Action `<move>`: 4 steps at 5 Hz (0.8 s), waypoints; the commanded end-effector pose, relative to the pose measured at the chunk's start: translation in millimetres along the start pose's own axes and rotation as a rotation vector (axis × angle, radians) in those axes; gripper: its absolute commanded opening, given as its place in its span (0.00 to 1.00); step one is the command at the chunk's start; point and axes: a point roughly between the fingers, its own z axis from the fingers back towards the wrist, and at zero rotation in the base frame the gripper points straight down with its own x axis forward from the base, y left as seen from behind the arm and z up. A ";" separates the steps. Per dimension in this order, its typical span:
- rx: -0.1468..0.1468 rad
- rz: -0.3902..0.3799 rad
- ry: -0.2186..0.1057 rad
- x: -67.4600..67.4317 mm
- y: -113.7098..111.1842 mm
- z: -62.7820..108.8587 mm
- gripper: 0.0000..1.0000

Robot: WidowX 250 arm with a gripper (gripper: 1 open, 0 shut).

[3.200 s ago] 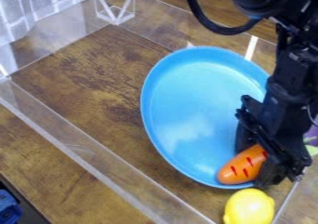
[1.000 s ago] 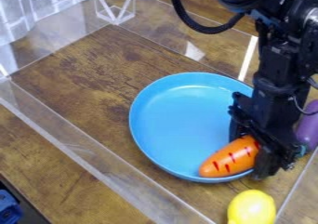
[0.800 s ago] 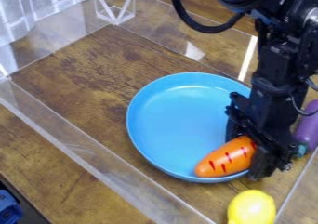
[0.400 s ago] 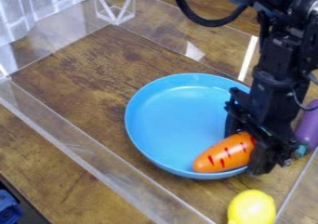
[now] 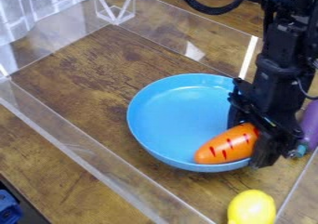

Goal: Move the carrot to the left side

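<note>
The orange carrot (image 5: 226,145) with dark ridge lines lies across the near right rim of the blue plate (image 5: 180,112), its pointed end towards the left. My black gripper (image 5: 267,148) comes straight down at the carrot's right end and is shut on the carrot, whose green top is hidden between the fingers. The plate's near rim looks tipped up a little, and its underside shows below the carrot.
A yellow lemon (image 5: 251,208) lies on the wooden table just in front of the plate. A purple eggplant (image 5: 311,125) peeks out behind the gripper at the right edge. A clear plastic wall (image 5: 74,144) runs along the table's near left side.
The carrot and the gripper sit slightly higher than a second ago, and the plate's near rim has tipped up with them. The jaws have kept their hold.
</note>
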 end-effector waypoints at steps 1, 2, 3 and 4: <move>0.016 -0.001 -0.128 5.0 3.7 45.1 0.00; 0.008 -0.007 -0.132 2.8 3.8 48.4 0.00; 0.002 -0.013 -0.132 0.4 3.9 52.0 0.00; -0.003 -0.019 -0.131 -2.0 4.0 55.4 0.00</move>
